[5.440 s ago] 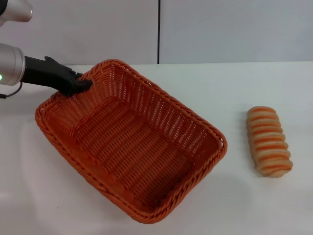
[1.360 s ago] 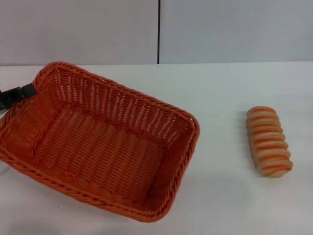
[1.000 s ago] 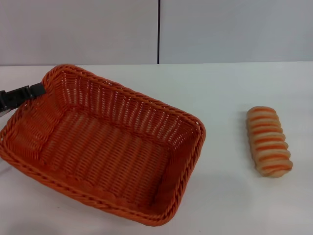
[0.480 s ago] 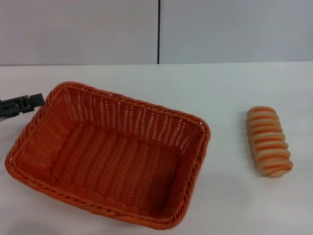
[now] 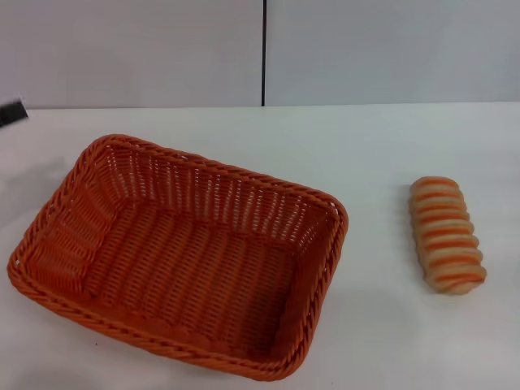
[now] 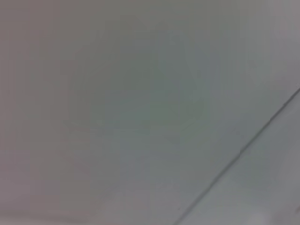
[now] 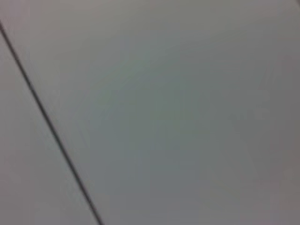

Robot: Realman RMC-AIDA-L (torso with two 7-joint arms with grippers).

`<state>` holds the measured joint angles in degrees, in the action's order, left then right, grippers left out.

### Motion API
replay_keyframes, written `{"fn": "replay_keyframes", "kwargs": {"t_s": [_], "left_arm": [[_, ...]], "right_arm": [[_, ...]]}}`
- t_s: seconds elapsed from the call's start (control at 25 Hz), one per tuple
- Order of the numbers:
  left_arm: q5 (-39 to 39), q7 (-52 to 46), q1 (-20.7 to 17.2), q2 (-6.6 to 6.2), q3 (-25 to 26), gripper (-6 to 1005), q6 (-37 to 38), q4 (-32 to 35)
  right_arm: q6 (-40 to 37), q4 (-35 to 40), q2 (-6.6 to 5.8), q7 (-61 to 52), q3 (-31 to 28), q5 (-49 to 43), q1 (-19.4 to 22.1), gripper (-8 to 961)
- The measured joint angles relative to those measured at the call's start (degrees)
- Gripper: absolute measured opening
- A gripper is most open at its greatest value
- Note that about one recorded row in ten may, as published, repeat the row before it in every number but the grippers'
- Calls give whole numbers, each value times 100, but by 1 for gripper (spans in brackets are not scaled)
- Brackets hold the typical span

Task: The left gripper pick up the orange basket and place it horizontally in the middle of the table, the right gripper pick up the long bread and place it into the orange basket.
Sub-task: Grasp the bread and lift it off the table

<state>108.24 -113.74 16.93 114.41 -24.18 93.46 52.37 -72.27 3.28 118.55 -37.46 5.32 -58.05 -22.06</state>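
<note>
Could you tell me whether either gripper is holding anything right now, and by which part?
Nothing is held. The basket and bread lie free on the table; the left gripper is clear of the basket.

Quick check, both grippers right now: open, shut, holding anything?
Left gripper: only a tip shows at the head view's left edge, clear of the orange basket; open or shut cannot be told; holding nothing.
Right gripper: not in view.

orange basket [image 5: 183, 256] flat on table [image 5: 374, 146], long bread [image 5: 445, 234] well right

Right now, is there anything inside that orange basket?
No. The orange basket shows only its bare woven floor and walls; the long bread lies outside on the table. Beneath the basket is hidden.
</note>
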Motion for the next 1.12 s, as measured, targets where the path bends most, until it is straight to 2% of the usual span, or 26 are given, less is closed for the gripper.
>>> {"fn": "replay_keyframes", "kwargs": {"t_s": [0.04,0.08,0.12,0.24,0.28,0.32,0.36,0.4,0.44,0.48,0.56,0.6,0.64,0.68,0.72,0.76,0.8,0.84,0.88,0.92,1.0,1.04,1.12], "left_arm": [[-113,234,23,64,109,678,0,-14],[-113,234,23,64,109,677,0,-14],[-247,486,36,130,196,677,-3,-22],[-247,486,36,130,196,677,-3,-22],[-1144,1867,13,373,347,677,-9,-284],[-1579,2518,12,375,340,676,35,-756],[-1579,2518,12,375,340,676,35,-756],[-2028,3333,27,357,339,676,114,-1341],[-2028,3333,27,357,339,676,114,-1341],[-2485,4323,43,357,355,676,230,-2027],[-2902,5446,53,378,356,675,405,-2674],[-2902,5446,53,378,356,675,405,-2674],[-3175,6488,106,380,346,675,660,-3311],[-3205,6718,124,377,348,675,721,-3437],[-3222,6952,138,377,355,674,781,-3560],[-3228,7074,144,378,362,672,816,-3603],[-3232,7282,164,390,364,671,881,-3690],[-3232,7282,164,390,364,670,881,-3690],[-3233,7404,190,388,364,669,913,-3782],[-3233,7471,224,381,364,667,920,-3848],[-3237,7521,309,377,357,665,886,-3893],[-3237,7521,309,377,357,663,886,-3893],[-3237,7522,368,380,340,661,870,-3893]], "right_arm": [[0,0,0,0,0,0,0,547],[-13,101,-1,-67,244,0,0,547],[-12,194,-2,-170,429,0,0,547],[-6,368,-3,-415,730,0,3,547],[-17,598,-10,-778,1109,-1,24,548],[-17,598,-10,-778,1109,-1,24,548],[-32,767,-13,-1050,1344,-10,52,548],[-77,1204,-32,-1773,1829,-114,130,548],[-77,1204,-32,-1773,1829,-114,130,548],[-127,1459,-44,-2244,2058,-240,171,548],[-290,1980,-98,-3087,2395,-607,221,548],[-500,2441,-201,-3861,2534,-1153,213,548],[-500,2441,-201,-3861,2534,-1153,213,548],[-744,2905,-372,-4831,2610,-1948,117,548],[-744,2905,-372,-4831,2610,-1948,117,548],[-907,3125,-479,-5322,2630,-2430,21,547],[-1256,3496,-647,-6096,2626,-3360,-201,547],[-1256,3496,-647,-6096,2626,-3360,-201,547],[-1597,3917,-777,-6765,2598,-4321,-477,547],[-1597,3917,-777,-6765,2598,-4321,-477,547],[-2009,4317,-918,-7599,2604,-5608,-905,546],[-2009,4317,-918,-7599,2604,-5608,-905,546],[-2260,4358,-1029,-7967,2610,-6358,-1229,544]]}}
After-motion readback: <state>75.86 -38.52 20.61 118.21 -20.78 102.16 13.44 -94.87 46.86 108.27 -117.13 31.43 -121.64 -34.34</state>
